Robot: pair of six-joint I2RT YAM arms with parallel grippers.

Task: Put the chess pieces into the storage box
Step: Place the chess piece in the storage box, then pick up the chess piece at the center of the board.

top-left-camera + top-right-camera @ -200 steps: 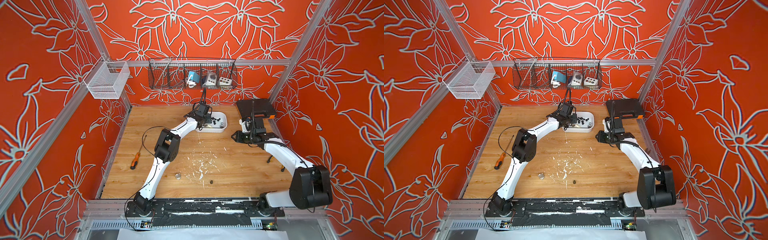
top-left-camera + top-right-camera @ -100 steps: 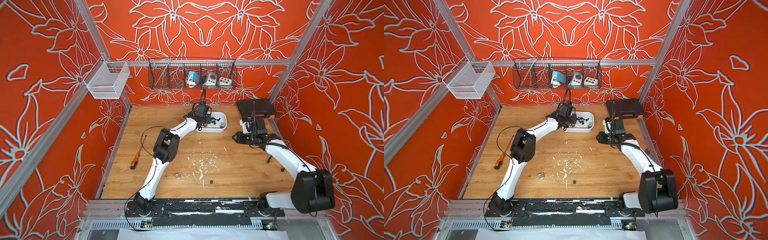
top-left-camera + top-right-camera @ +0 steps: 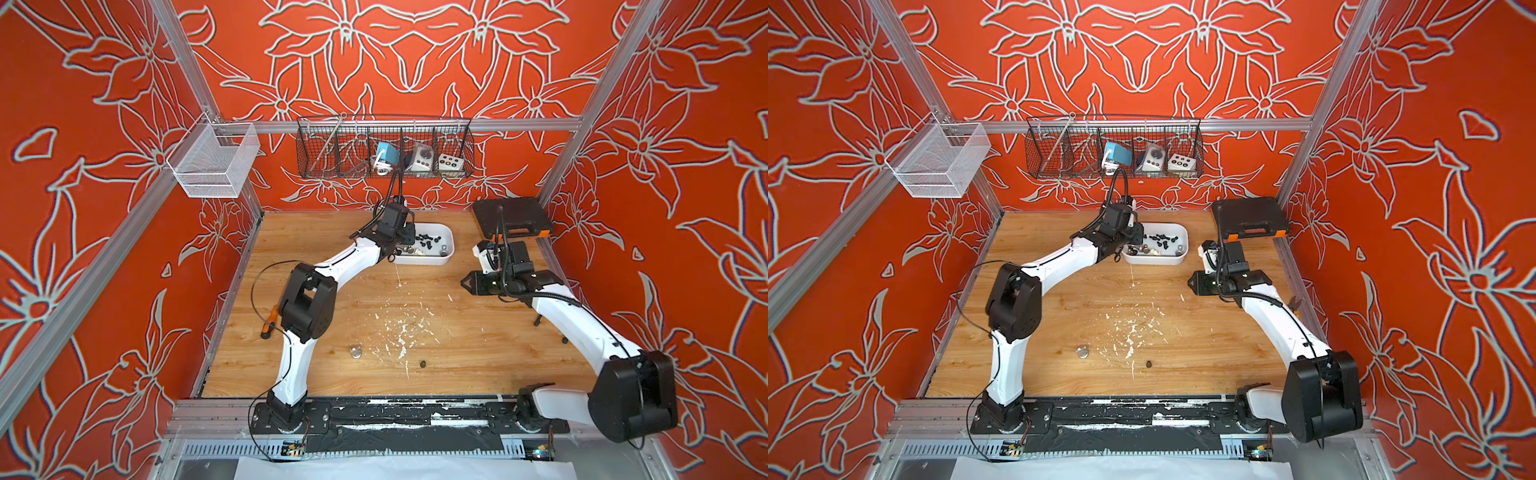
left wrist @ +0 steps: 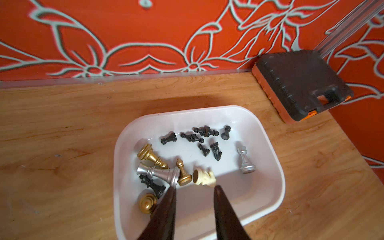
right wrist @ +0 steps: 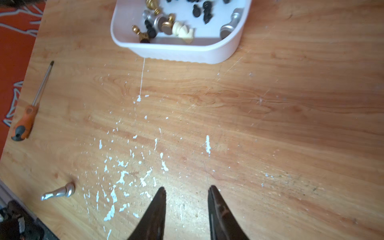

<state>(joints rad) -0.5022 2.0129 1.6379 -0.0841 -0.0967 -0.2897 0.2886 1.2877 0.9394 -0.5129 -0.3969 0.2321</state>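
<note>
Two pieces are out on the wooden table (image 3: 478,353). A stray silver piece (image 5: 60,192) is standing upright near the front edge, beside the white paint flecks. Off to its right sits a small dark piece (image 3: 422,364), too tiny in both top views to make out its shape.

Now to the storage box (image 4: 228,193), sitting at the back of the table with the black case (image 4: 301,83) near it in the corner. More than a dozen pieces are in there. Little black pieces (image 4: 191,137) are scattered toward the far wall. A big gold piece (image 4: 149,155) and a big silver piece (image 4: 158,172) lie side by side at one end. A gold pawn (image 4: 182,172) sits right against that silver one, and the cream knight (image 4: 204,176) is on its side just next to them.

The left gripper (image 4: 194,190) hangs over the box, its jaws spread and nothing between them. The tips are well above the cream knight and the big silver piece, and touch neither.

The right gripper (image 5: 187,188) hovers over bare table, well apart from the box, jaws spread too and carrying nothing. An orange-handled screwdriver (image 5: 25,120) lies along the table's left edge.
</note>
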